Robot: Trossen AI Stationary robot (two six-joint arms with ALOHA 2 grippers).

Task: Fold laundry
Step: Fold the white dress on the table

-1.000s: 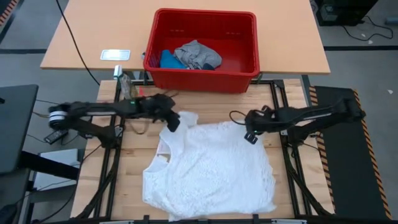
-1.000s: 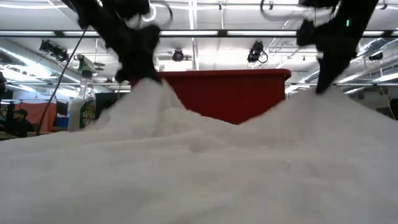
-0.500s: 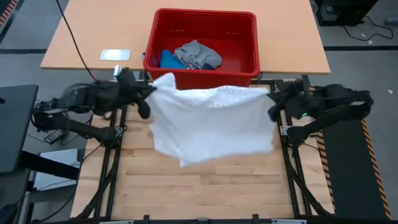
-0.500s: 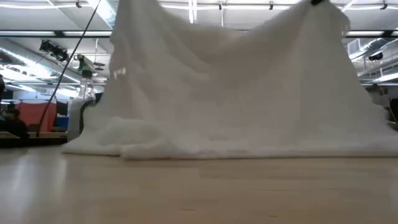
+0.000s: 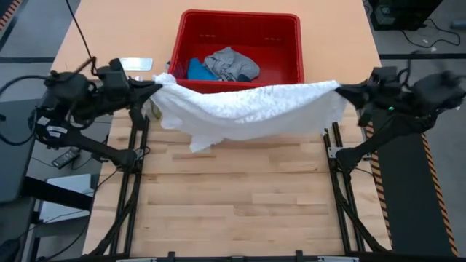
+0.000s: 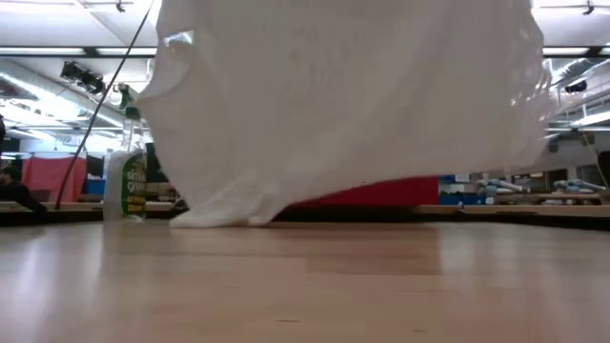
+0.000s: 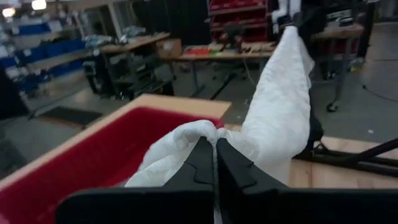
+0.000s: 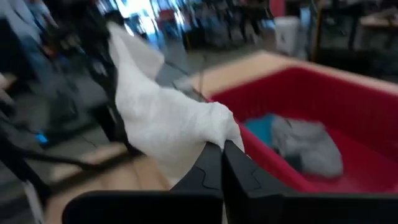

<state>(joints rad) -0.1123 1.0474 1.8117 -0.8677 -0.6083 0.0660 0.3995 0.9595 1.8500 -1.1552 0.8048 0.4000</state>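
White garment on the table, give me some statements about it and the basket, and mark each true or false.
1. The white garment lies flat on the table. False: it hangs stretched in the air between the two grippers, with only a low corner touching or nearly touching the wood in the low view.
2. The left gripper is shut on one end of it. True.
3. The right gripper is open and away from the cloth. False: it is shut on the other end.
4. The red basket holds a grey garment and a blue garment. True.
5. A spray bottle stands at the table's far edge in the low view. True.
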